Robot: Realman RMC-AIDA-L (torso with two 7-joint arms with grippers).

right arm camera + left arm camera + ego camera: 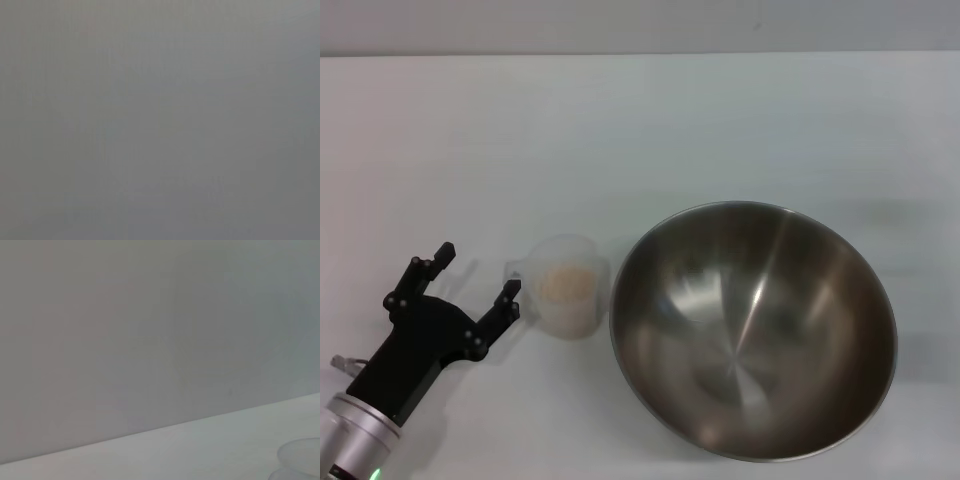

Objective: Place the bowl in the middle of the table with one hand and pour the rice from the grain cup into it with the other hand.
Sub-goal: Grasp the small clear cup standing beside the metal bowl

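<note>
The cup (567, 285) stands upright on the white surface (620, 130), just beside the bowl's (753, 330) left rim and nearly touching it; it looks like thin, light plastic that could slip or tip under a careless squeeze, so take it across the body or by the small handle facing the left gripper (476, 275); that gripper's fingers (507, 297) are spread, one tip close to the handle; the right gripper is out of sight. The cup holds pale rice (565, 283); the steel bowl is empty, stiff and smooth.
</note>
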